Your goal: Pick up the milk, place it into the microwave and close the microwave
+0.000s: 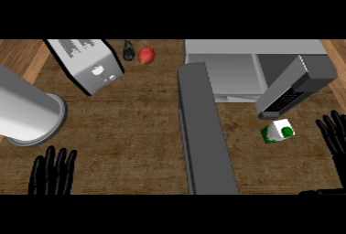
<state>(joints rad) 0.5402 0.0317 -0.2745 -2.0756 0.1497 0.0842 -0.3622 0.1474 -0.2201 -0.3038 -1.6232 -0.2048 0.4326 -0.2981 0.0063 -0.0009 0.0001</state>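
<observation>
Milk carton [278, 131] sits on the tabletop [128, 132] near its right edge, upright, just in front of the open microwave [253, 68], nothing visible inside. My right hand [334, 132] is just right of the carton, fingers spread, holding nothing; it's the nearer one. Microwave door [206, 132] swung out toward me. My left hand [52, 171] rests open at the front left corner

One milk carton [278, 131], one microwave [253, 68], two robot hands [52, 173].

Milk [278, 131] before microwave [229, 73], right of door [206, 137]
</observation>
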